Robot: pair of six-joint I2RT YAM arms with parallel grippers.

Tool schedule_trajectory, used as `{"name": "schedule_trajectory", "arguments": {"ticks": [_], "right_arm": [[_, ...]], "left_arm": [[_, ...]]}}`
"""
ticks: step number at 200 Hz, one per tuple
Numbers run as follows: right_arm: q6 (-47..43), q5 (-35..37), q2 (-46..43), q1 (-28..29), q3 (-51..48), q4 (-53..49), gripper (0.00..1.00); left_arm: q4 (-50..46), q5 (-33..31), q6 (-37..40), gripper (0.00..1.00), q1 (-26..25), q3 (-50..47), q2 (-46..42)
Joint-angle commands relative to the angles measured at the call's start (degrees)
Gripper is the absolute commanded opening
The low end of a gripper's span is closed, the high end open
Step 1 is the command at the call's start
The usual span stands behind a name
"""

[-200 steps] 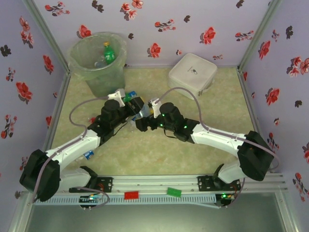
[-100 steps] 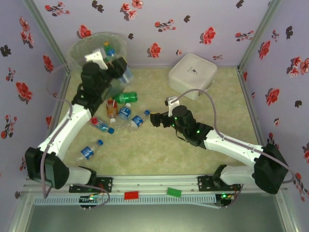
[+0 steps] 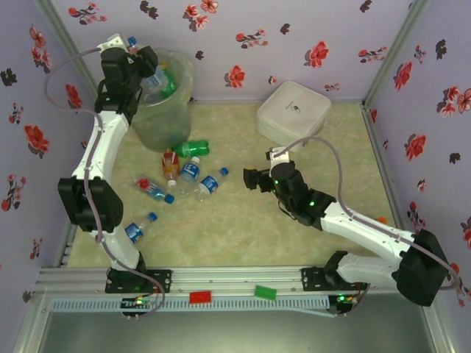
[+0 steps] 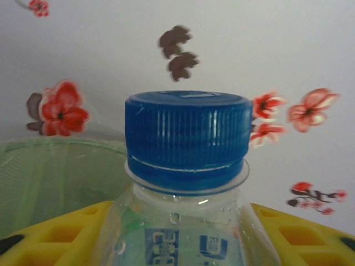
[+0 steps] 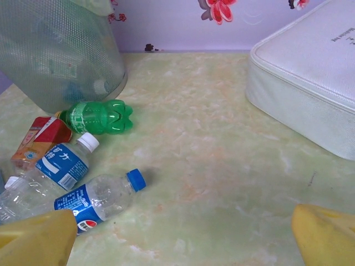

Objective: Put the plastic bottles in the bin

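My left gripper (image 3: 145, 68) is raised over the bin (image 3: 158, 118), a pale-green bucket at the far left corner, and is shut on a clear blue-capped bottle (image 3: 154, 77). In the left wrist view that bottle (image 4: 186, 138) stands between my yellow fingers (image 4: 55, 233), with the bin's rim (image 4: 50, 147) behind it. Several plastic bottles lie on the table: a green one (image 3: 191, 148), an orange-red one (image 3: 170, 165) and clear blue-labelled ones (image 3: 211, 182). My right gripper (image 3: 250, 179) hovers open just right of them, holding nothing. Its wrist view shows the nearest clear bottle (image 5: 94, 199) and the green bottle (image 5: 100, 116).
A white square lidded box (image 3: 292, 110) sits at the far right of the table, also close on the right in the right wrist view (image 5: 310, 100). Flowered walls enclose the table on three sides. One more clear bottle (image 3: 136, 230) lies near the left arm's base.
My left arm has swung from the middle of the table up to the bin, carrying the clear bottle. My right gripper has drawn back to the right, away from the bottles.
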Motion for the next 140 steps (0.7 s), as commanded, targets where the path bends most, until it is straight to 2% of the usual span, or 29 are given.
{"name": "schedule_trajectory", "arguments": {"ticks": [1,17,31,39,48,51,100,140], "right_arm": [[0.23,2.62,-1.90,-0.42,-1.37,-1.40,1.00],[0.25,3.05,-2.70,-0.51,-1.76,-1.49,1.00],[0.25,3.16,-3.01,-0.51,-1.99,-1.50,1.00],[0.24,3.11,-3.12,-0.52,-1.97,-1.58,1.00],[0.23,3.06,-3.23,-0.52,-1.98,-1.73,1.00],[0.28,2.91,-3.21,-0.55,-1.94,-1.80,1.00],[0.93,2.55,-3.69,-0.51,-2.62,-1.49,1.00],[1.11,1.76,-2.31,-0.51,-3.63,1.02,1.00]], "left_arm": [[-3.46,-1.80,-2.45,0.55,1.07,4.58,2.45],[-4.28,0.08,-5.18,0.57,1.80,5.11,3.88],[-4.37,0.72,-6.96,0.63,2.00,4.77,4.42],[-4.11,1.32,-7.85,0.74,2.09,4.51,4.61],[-4.24,1.72,-8.32,0.96,2.09,4.61,4.67],[-4.31,1.87,-8.48,0.99,2.11,4.63,4.61],[-6.66,0.68,-5.91,1.00,3.27,3.97,0.71],[-8.51,0.66,-1.38,1.00,3.83,-5.55,-9.16]]}}
